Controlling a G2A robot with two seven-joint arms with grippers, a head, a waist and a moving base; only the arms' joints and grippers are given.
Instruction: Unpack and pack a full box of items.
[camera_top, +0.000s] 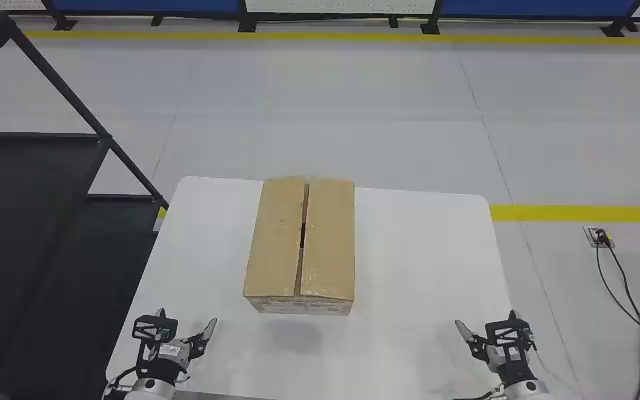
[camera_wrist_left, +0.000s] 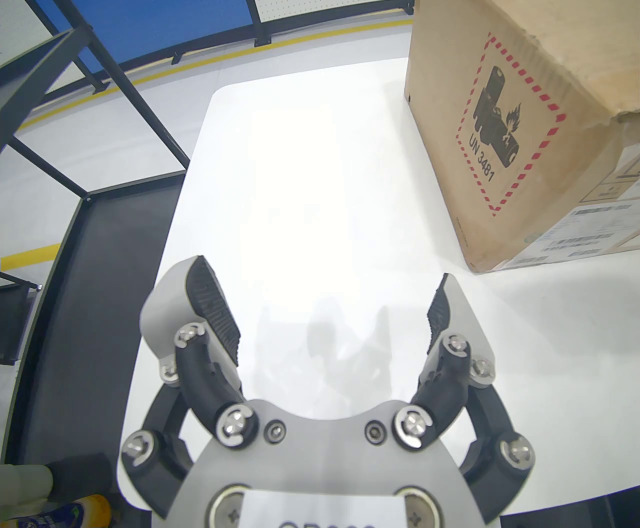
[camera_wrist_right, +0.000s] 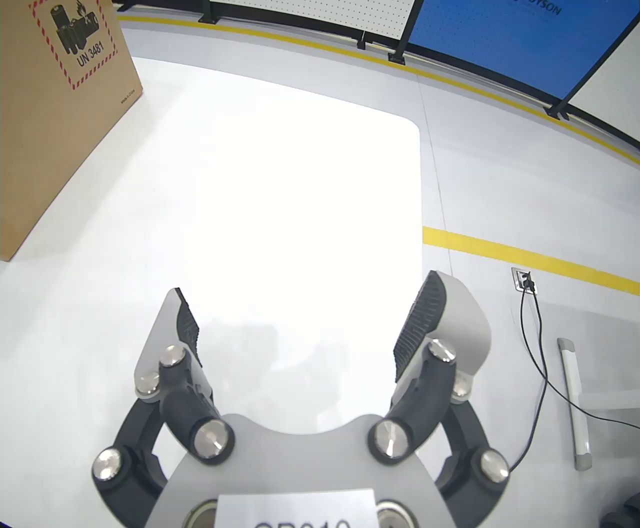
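From above, the cardboard box (camera_top: 300, 245) stood at the centre of the white table (camera_top: 420, 290). Its two top flaps were shut along a dark lengthwise seam. The left gripper (camera_top: 176, 328) was at the lower left of the frame and the right gripper (camera_top: 492, 330) at the lower right. Both were well apart from the box, with their fingers spread wide and nothing between them.

In the left wrist view, the ribbed black pads (camera_wrist_left: 212, 305) stood wide apart over bare table. The box was near, not touching. One face carried a diamond hazard label (camera_wrist_left: 505, 125) with a red-and-white dashed border, a black battery-and-flame pictogram and a short line of black print. The adjoining face bore white shipping labels (camera_wrist_left: 585, 230) with barcodes, the text too small to read.

In the right wrist view, the pads (camera_wrist_right: 420, 320) were likewise wide and empty. The box's corner showed a second dashed diamond label (camera_wrist_right: 75, 40). A blue panel (camera_wrist_right: 500, 45) behind carried pale lettering, partly cut off. A black cable (camera_wrist_right: 537, 350) ran from a floor socket (camera_wrist_right: 522, 280).
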